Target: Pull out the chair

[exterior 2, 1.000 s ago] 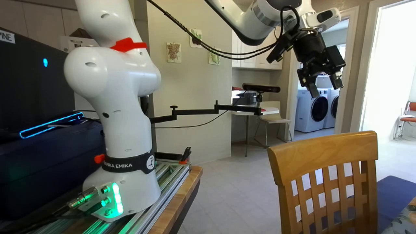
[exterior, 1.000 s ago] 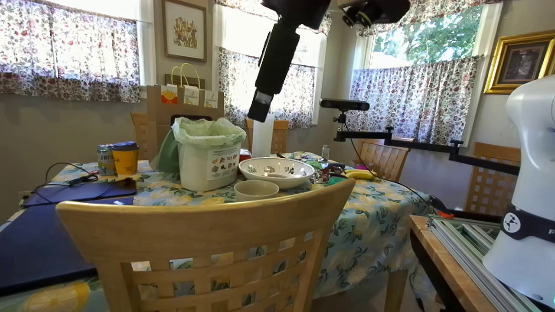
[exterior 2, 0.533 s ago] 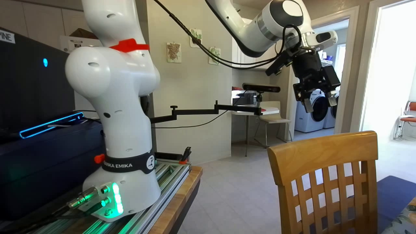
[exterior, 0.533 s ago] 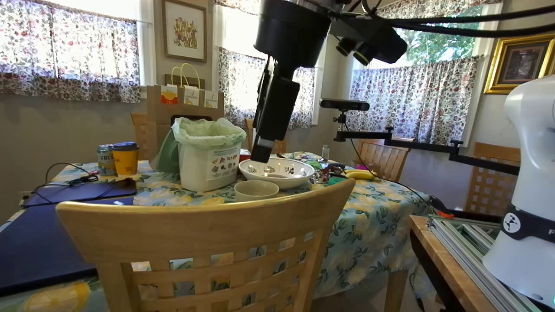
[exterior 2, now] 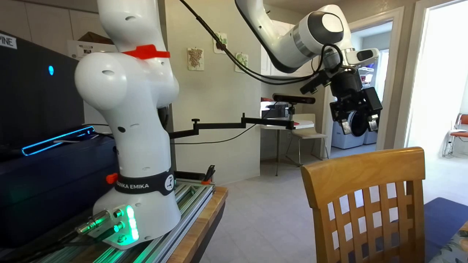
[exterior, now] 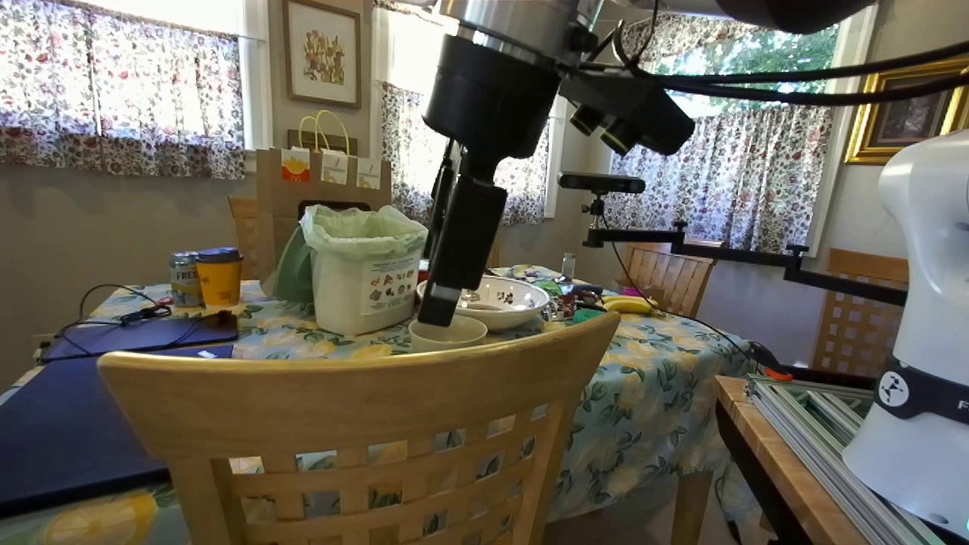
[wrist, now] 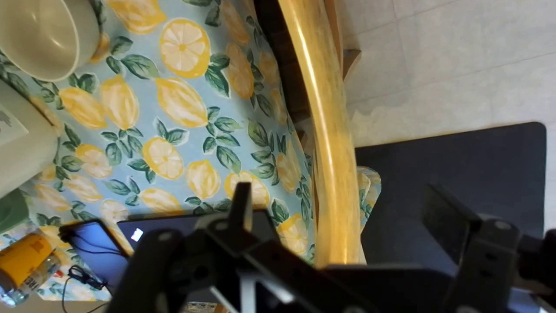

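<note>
The chair, light wood with a curved top rail and lattice back, stands at the table in both exterior views [exterior: 363,397] [exterior 2: 365,171]. Its rail [wrist: 328,130] runs down the middle of the wrist view. My gripper is open and empty above the rail, in an exterior view [exterior 2: 359,126] with a visible gap below its fingertips. In the wrist view the gripper [wrist: 345,213] has one finger on each side of the rail, which shows between them. In an exterior view the gripper [exterior: 439,306] appears above the rail's far side, one finger hiding the other.
The table with a lemon-print cloth [exterior: 643,393] holds a small cream bowl [exterior: 448,333], a patterned bowl [exterior: 507,299], a lined white bin [exterior: 363,280] and a yellow cup [exterior: 219,276]. A camera on a black arm [exterior 2: 268,120] juts out from the robot's bench [exterior 2: 215,204].
My gripper has come down toward the chair's top rail, with a slight sideways shift. Its fingers stay apart. The chair has not moved.
</note>
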`<state>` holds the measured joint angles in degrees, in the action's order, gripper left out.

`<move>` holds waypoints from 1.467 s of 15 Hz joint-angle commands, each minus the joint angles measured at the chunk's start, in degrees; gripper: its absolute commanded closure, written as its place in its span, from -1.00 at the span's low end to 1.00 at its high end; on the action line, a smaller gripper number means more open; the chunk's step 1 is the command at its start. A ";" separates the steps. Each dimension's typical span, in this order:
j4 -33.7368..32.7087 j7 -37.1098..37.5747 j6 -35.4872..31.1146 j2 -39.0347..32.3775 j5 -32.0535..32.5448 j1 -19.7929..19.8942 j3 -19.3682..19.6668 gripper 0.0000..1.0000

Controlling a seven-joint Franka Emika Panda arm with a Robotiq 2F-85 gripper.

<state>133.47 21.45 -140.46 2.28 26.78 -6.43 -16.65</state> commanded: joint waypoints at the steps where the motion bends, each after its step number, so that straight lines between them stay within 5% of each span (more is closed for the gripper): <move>1: -0.82 1.54 -2.93 -2.04 1.22 -1.27 2.11 -1.00; 13: -0.04 -0.13 -3.37 -1.75 -0.11 -1.87 3.09 -1.00; 22: -4.46 -2.33 -4.24 -9.78 -2.26 -3.98 4.22 -1.00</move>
<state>132.20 21.00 -144.38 -4.37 26.02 -9.06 -14.15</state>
